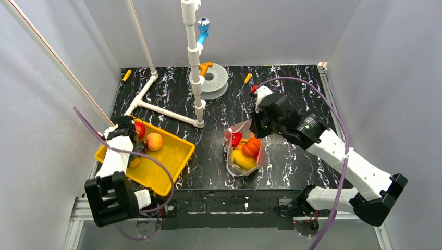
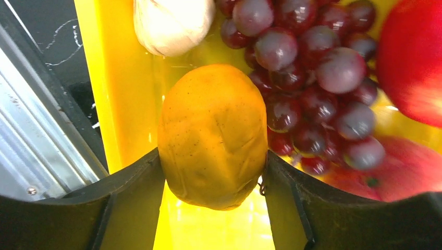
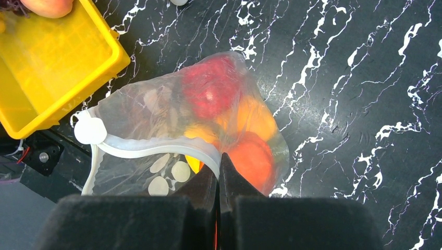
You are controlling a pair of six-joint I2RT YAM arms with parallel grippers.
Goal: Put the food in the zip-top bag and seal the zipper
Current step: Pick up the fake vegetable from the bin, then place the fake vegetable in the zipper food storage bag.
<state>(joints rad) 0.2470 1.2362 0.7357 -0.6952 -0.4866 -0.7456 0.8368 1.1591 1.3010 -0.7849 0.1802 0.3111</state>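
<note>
Gloss means slip: my left pincer (image 2: 212, 159) clamps the orange-yellow toy fruit (image 2: 212, 125) mid-body; right pincer (image 3: 219, 169) pinches the floppy dotted plastic bag (image 3: 156, 112).

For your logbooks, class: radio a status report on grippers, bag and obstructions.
Left gripper shut on yellow-orange oval toy fruit in yellow plastic tray. Right gripper shut on whitish zipper strip of clear dotted zip-top bag, mouth open. Purple grapes crowd fruit.
</note>
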